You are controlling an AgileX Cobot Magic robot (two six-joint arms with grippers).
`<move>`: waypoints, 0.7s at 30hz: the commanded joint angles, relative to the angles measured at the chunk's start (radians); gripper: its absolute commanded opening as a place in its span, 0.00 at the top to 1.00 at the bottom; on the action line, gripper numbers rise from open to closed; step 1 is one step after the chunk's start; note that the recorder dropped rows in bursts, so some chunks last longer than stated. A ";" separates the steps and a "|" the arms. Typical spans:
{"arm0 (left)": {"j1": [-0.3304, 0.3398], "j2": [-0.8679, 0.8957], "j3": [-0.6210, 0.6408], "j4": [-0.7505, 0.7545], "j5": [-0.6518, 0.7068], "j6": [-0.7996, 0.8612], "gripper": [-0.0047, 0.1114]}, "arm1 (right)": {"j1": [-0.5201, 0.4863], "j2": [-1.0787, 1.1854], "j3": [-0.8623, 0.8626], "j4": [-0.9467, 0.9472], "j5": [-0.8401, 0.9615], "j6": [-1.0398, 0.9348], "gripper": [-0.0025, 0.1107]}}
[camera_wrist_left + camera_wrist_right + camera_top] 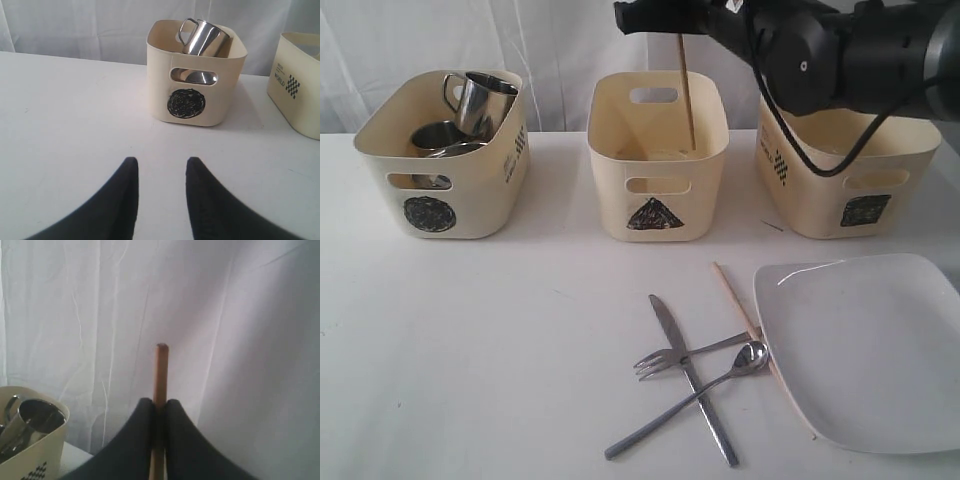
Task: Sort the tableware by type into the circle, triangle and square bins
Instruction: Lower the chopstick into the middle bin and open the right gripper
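My right gripper point(670, 20) hangs high over the triangle bin point(658, 215), shut on a wooden chopstick point(686, 90) that points down into it. In the right wrist view the chopstick point(161, 370) sticks out between the closed fingers of the right gripper point(159, 402). A second chopstick point(732, 297), a knife point(672, 335), a fork point(655, 362) and a spoon point(670, 412) lie crossed on the table beside the white plate point(870, 350). The circle bin point(445, 210) holds steel mugs point(480, 100). My left gripper point(160, 167) is open over bare table, facing the circle bin point(195, 100).
The square bin point(840, 190) stands at the back right, partly behind my right arm. A white curtain backs the table. The plate overhangs the lower right of the exterior view. Another bin's side point(297, 85) shows in the left wrist view.
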 commanded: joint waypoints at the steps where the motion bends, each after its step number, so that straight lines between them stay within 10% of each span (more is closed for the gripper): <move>1: 0.002 -0.005 0.004 -0.005 0.000 -0.008 0.64 | -0.035 -0.008 0.028 0.001 -0.068 0.026 0.98; 21: 0.002 -0.005 0.004 -0.005 0.000 -0.008 0.64 | -0.051 0.169 -0.046 -0.003 -0.235 0.125 0.98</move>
